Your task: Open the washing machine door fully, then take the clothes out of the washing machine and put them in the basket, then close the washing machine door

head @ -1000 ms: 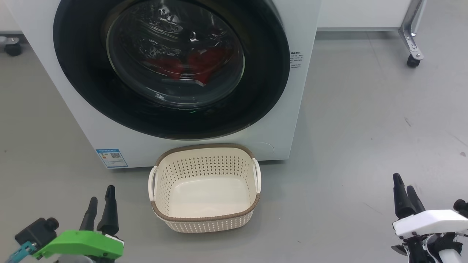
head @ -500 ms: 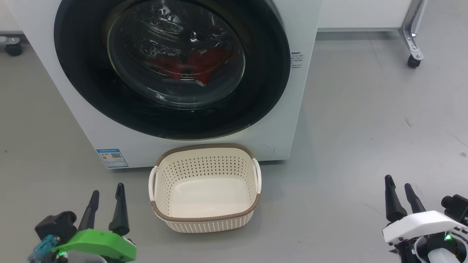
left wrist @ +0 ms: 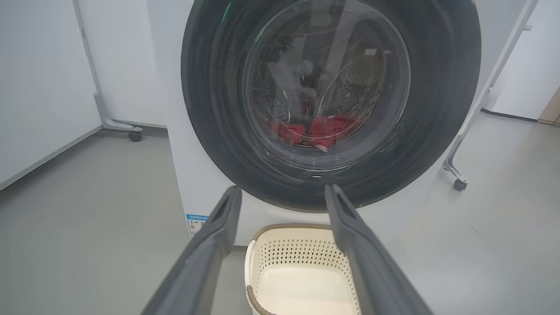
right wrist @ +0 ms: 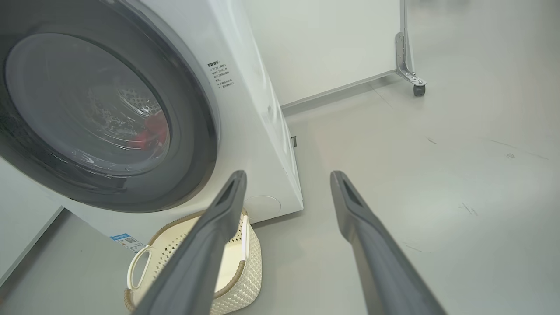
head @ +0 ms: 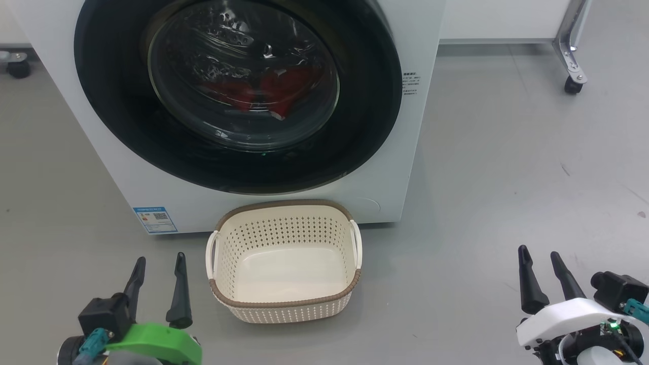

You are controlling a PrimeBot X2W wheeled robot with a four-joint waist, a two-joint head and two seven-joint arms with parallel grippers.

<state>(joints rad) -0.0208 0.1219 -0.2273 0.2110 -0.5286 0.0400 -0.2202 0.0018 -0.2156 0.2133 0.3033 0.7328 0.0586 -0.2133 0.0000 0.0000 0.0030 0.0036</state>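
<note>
Left gripper (head: 158, 259): fingers stood apart, holding nothing, low over the floor (head: 507, 177), just left of basket (head: 286, 313). Right gripper (head: 537, 252): likewise apart, well right of it. Basket sat just before washer (head: 416, 162). Door (head: 111, 101) was shut; clothes (head: 284, 88) lay behind its glass.

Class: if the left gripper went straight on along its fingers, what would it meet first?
Likely the closed washing machine door; the left gripper aims at it, passing above the basket. Depth is uncertain.

One washing machine (head: 114, 172), one door (head: 357, 101), one basket (head: 284, 310) before it; two pincers, left pincer (head: 160, 258) and right pincer (head: 538, 252); clothes (head: 284, 88) uncountable.
</note>
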